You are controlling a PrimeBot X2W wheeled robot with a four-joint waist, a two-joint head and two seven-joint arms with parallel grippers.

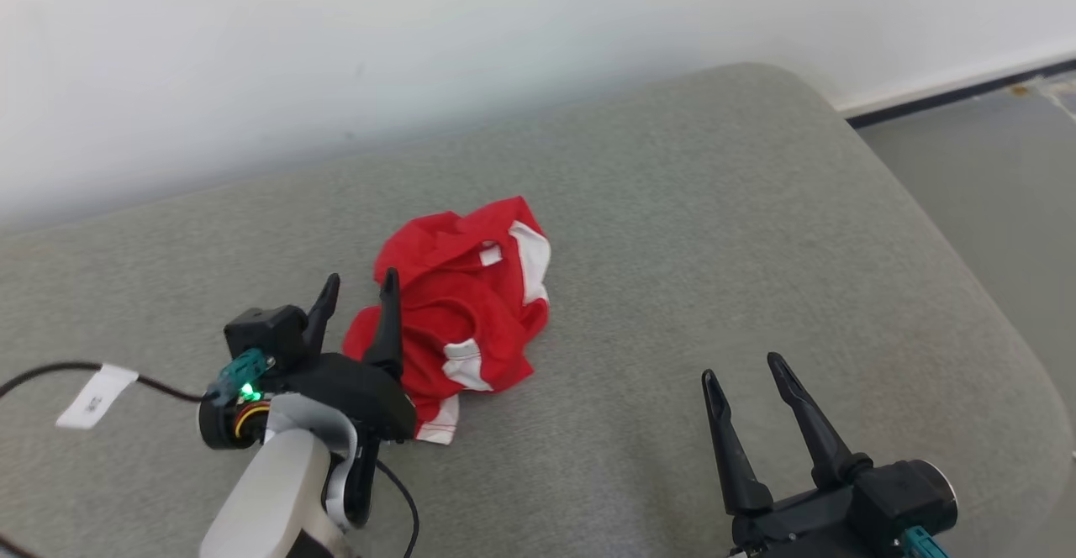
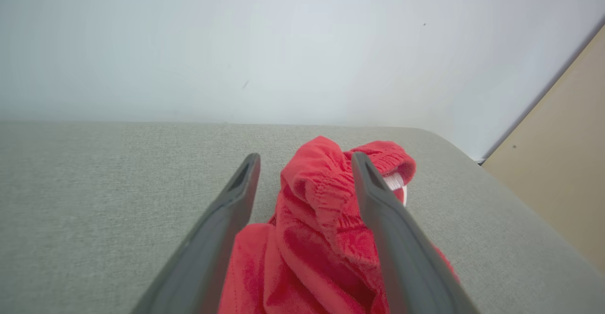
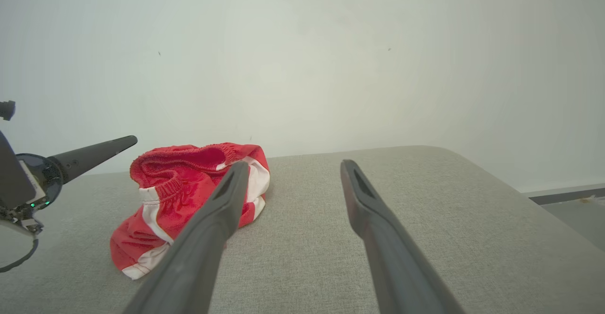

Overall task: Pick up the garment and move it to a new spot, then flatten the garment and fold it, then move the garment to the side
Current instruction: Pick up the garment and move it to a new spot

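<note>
1. One garment (image 1: pixel 466 302), red with white panels, lies crumpled on the grey tabletop (image 1: pixel 714 230). It sits roughly mid-surface, well in from the tabletop's rounded far corner.
2. Handling, my read: light, limp, thin cloth with no stiffness. It will sag and trail from any single pinch. Not fragile.
3. Best hold: the gathered elastic band (image 3: pixel 189 155) along the heap's top. It's the thickest part and least likely to slip. You'll likely want two points on it to spread the cloth.
4. Your left gripper (image 1: pixel 361 276) has its jaws apart, in the air just off the heap's side toward the tabletop's left end. It is clamped on nothing.
5. Your right gripper (image 1: pixel 741 366) has its jaws apart and empty. It is over bare tabletop near the front edge, well apart from the cloth.
6. Hidden: the left wrist covers the heap's near-left part in the head view, and the under-layers are folded in. You can't tell front from back, or which openings are which.
</note>
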